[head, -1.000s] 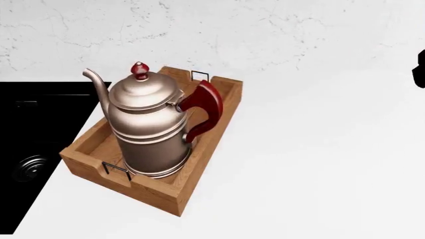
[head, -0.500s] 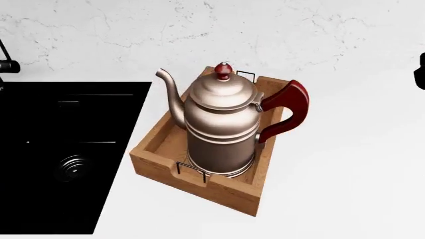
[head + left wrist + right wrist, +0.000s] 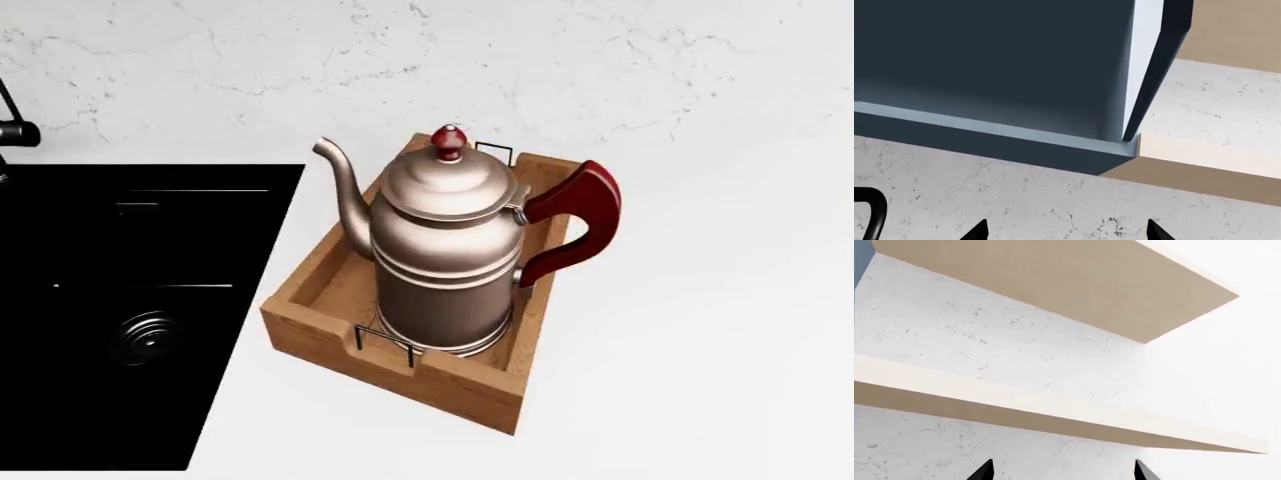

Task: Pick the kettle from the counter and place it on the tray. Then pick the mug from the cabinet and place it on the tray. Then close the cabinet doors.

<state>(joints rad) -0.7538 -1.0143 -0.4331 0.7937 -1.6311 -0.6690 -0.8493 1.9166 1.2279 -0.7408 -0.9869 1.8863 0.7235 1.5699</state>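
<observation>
Claw tips of left claw [image 3: 1064, 231] & right claw [image 3: 1062, 469] spread wide, holding nothing. Kettle [image 3: 447, 258] stands upright in tray [image 3: 320, 332] on worktop [image 3: 694, 340], beside sink [image 3: 127, 300]. Kettle & tray haven't moved vs half a sec ago.

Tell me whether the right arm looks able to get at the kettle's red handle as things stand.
Probably yes. The kettle stands upright in the tray, its handle jutting out over the tray's wall toward the robot's right with bare counter beside it. The right arm itself isn't in the head view, though.
</observation>
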